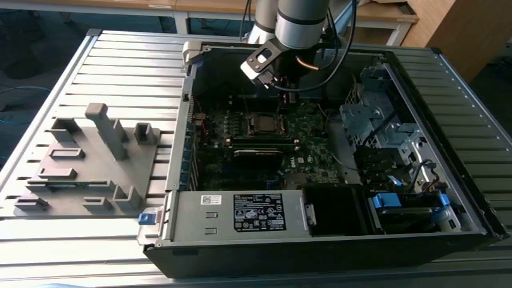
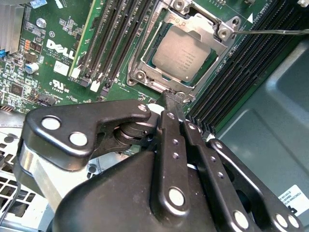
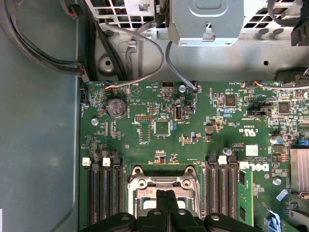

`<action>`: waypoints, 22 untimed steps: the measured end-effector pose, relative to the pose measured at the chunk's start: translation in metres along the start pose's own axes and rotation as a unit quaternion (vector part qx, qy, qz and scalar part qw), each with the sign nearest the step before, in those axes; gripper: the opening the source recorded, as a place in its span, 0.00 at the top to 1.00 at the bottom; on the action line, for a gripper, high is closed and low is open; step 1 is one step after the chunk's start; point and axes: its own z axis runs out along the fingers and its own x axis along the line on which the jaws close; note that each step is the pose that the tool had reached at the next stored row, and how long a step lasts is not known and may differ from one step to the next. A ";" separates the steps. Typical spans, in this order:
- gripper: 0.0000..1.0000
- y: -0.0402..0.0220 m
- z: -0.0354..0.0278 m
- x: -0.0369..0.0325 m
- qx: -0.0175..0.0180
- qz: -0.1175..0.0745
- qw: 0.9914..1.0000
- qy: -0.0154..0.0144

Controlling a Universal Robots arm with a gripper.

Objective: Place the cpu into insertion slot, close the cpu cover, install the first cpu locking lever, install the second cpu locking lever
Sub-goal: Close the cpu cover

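Observation:
The cpu (image 2: 186, 53) lies flat in the insertion slot (image 2: 155, 83) on the green motherboard, silvery face up. The cpu cover (image 2: 205, 30) is down over it, framing the chip. A thin locking lever rod (image 2: 270, 32) sticks out sideways from one corner of the slot. My gripper (image 2: 172, 96) is shut with nothing between its fingers, its tips at the edge of the slot. In the first wrist view the gripper (image 3: 167, 194) hangs just over the cover (image 3: 164, 182). In the exterior view the gripper (image 1: 286, 96) reaches down into the case just behind the slot (image 1: 262, 123).
Black memory slots (image 2: 120, 38) flank the socket on both sides. The open computer case (image 1: 320, 240) holds a power supply (image 1: 240, 213), a drive cage (image 1: 376, 120) and loose cables (image 3: 145, 63). A grey fixture (image 1: 88, 162) stands on the slatted table at the exterior view's left.

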 end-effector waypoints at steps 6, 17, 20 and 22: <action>0.89 0.0000 0.0000 0.0000 0.000 -0.002 1.000 0.000; 0.89 0.0000 0.0000 0.0000 0.000 -0.015 1.000 0.000; 0.89 0.0000 0.0000 0.0000 0.000 -0.018 1.000 0.001; 0.89 0.0000 0.0000 0.0000 0.000 -0.018 1.000 0.001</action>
